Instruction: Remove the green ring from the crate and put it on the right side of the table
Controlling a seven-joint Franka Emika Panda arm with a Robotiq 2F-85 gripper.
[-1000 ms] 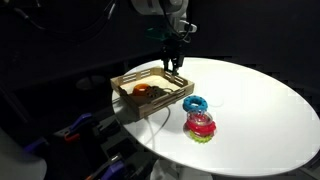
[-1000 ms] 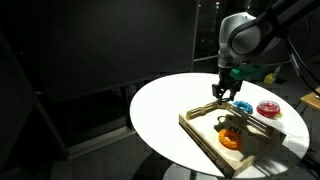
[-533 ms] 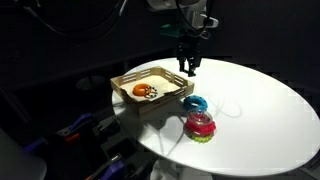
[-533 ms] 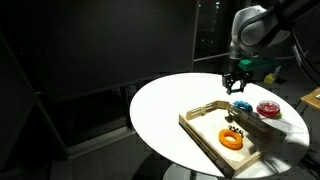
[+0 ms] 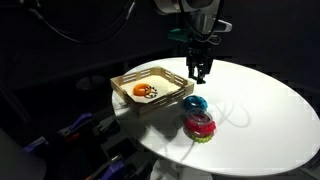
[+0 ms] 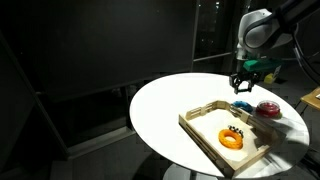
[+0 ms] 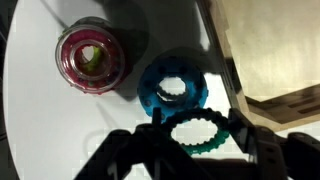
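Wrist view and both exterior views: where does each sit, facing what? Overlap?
An exterior view: off the table, raised, looking down; crate left, blue ring right; arm and claw show.
An exterior view: another side, crate nearest, blue ring behind; arm and claw show.
Wrist view: looks down past the claw, shut on green ring.
Shared: all three show crate and blue ring.

Wrist view: claw [image 7: 197, 130] dark & blurred, lower part cut off at bottom edge, green ring [image 7: 178, 138] partly hidden behind it, crate [image 7: 270, 50] cut off top/right, in both exterior views ring too small to tell, arm [image 5: 195, 10] cut off at top.
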